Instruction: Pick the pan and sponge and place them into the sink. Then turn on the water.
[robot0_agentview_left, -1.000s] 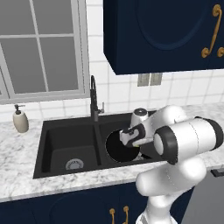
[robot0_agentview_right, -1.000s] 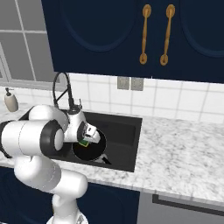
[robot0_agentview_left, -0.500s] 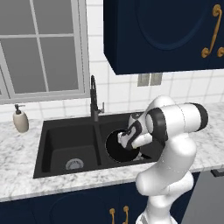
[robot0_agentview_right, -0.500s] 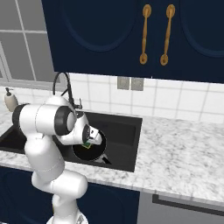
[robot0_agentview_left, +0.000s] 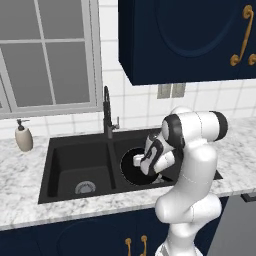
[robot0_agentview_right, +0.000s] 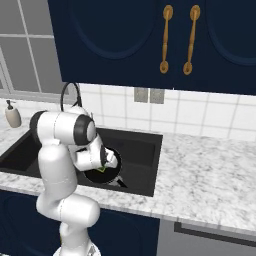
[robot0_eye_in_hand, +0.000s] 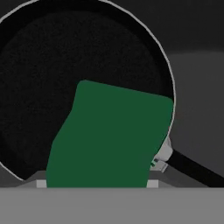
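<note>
The black pan (robot0_agentview_left: 131, 169) lies in the right basin of the black sink (robot0_agentview_left: 75, 146), its short handle (robot0_agentview_right: 120, 183) pointing toward the front edge. My gripper (robot0_agentview_left: 141, 162) hangs just above the pan, shut on the sponge (robot0_agentview_right: 102, 168), whose green face and yellow edge show between the fingers. In the hand view the green sponge (robot0_eye_in_hand: 109, 140) sits close to the camera over the pan's (robot0_eye_in_hand: 52, 57) dark floor, hiding the fingertips. The pan's handle (robot0_eye_in_hand: 197, 169) runs off to the lower right there. The tall dark tap (robot0_agentview_left: 107, 114) stands behind the divider; no water is seen.
The left basin with its silver drain (robot0_agentview_left: 85, 187) holds nothing. A soap dispenser (robot0_agentview_left: 23, 136) stands on the marble counter at the far left. Dark blue wall cabinets (robot0_agentview_right: 150, 40) hang overhead, and a window (robot0_agentview_left: 45, 50) is behind the sink.
The arm's elbow has swung up and back from the cameras. The gripper, still holding the sponge, has come down a little closer to the pan.
</note>
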